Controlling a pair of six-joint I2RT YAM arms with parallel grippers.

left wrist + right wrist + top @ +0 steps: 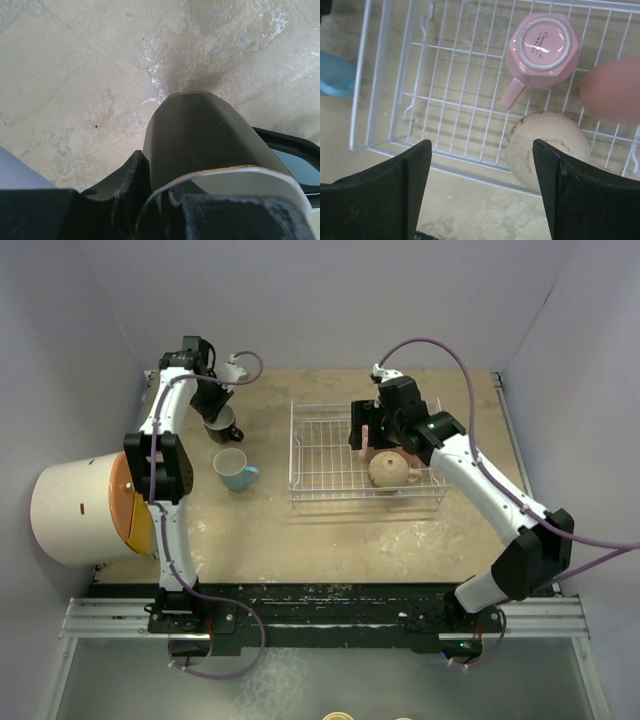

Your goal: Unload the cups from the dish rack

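Left jaws clamp the black mug (200, 135) by its wall, over the desk (330, 530) at 9 o'clock of the dish rack (320, 440), near the light blue mug (232, 468). Right jaws are spread wide above the middle of the rack, which holds the pale pink mug (542, 47) (inverted), tan mug (547, 147) and coral tumbler (612, 90). Probably glazed ceramic: rigid, slick, chippable. Pinch across the body or take the handle.

Rack (325, 460) ahead of the right claw (481, 145): smooth white coated wire. It holds a glossy glazed pink mug (543, 47), a matt, dark-speckled tan mug (547, 145) nearest the claw, and a smooth coral tumbler (612, 90). Black mug (200, 130) in the left claw (218, 415): matt outside, glossy white inside. Claw fingers (385, 195): black, matt, grainy; table (75, 75) beneath: mottled beige, scuffed white.
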